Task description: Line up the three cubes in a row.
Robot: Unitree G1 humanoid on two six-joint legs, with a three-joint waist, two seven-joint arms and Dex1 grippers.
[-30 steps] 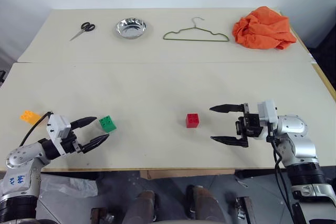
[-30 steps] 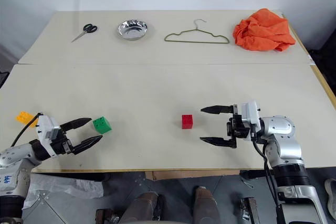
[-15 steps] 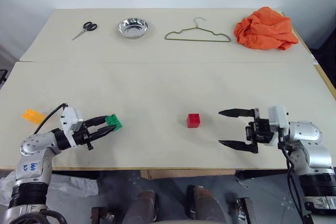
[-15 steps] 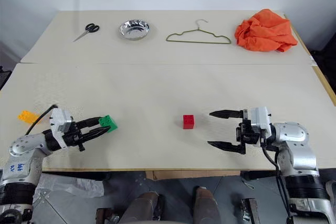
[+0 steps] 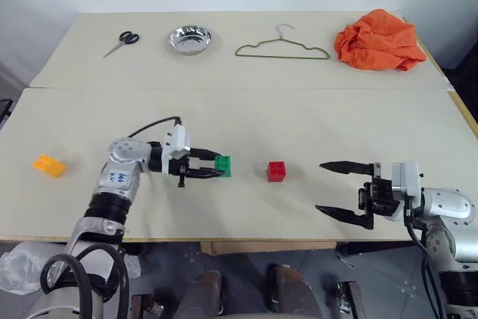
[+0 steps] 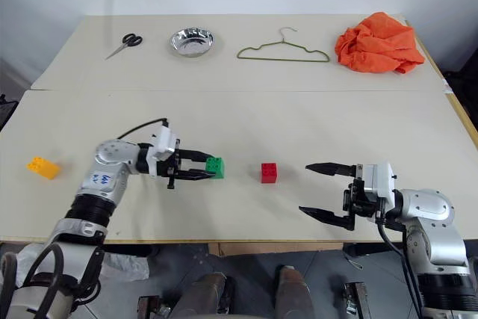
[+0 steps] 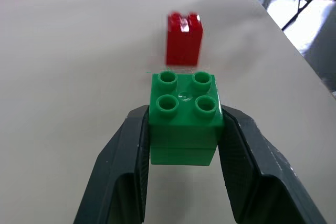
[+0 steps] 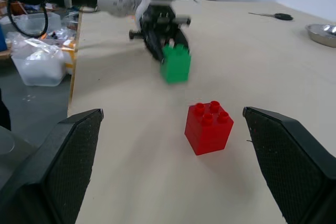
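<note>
left gripper reaches sideways clamping the green cube; right gripper level, fingers spread wide.

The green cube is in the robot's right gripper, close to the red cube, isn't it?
Not quite. The left gripper is shut on the green cube, close to the red cube; the left wrist view shows it. The right gripper is open, holding nothing.

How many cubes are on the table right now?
3. The green cube is clamped in the left gripper, just left of the red cube at centre. The orange-yellow cube sits far left.
</note>
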